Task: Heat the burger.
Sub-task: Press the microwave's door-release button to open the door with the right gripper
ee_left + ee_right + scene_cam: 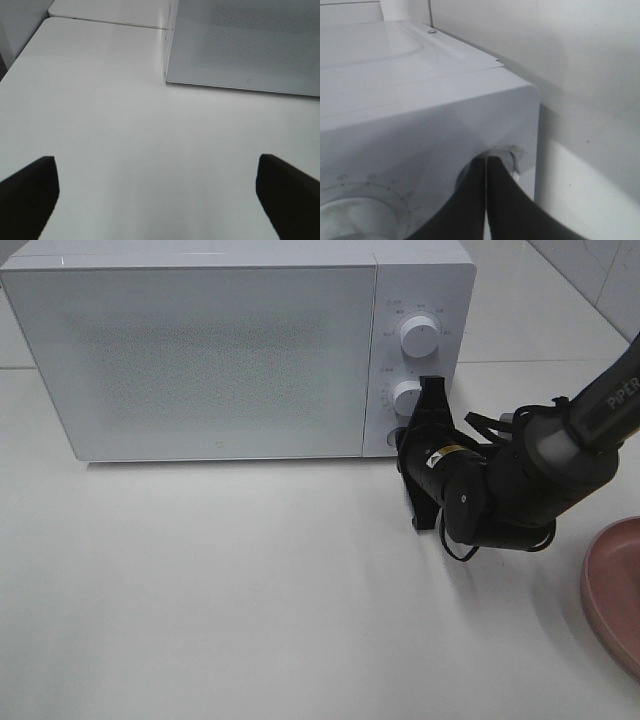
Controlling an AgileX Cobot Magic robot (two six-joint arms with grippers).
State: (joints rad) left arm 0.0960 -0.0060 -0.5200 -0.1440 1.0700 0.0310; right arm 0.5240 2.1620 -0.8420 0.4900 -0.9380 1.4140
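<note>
The burger is out of view. The white microwave (210, 350) stands at the back of the table with its door shut. My right gripper (402, 438) is shut and empty. Its closed tips press against a small round button (509, 152) low on the control panel, below the two white knobs (418, 337). In the right wrist view the right gripper (486, 162) shows its dark fingers (470, 200) pressed together in front of that button, beside a large dial (350, 215). My left gripper (157, 200) hangs open over bare table, with the microwave's left front corner (170, 75) ahead.
A round pink plate (618, 590) lies at the right edge of the table, partly cut off, with nothing visible on it. The right arm (560, 450) reaches in from the right. White table (250, 590) spreads in front of the microwave.
</note>
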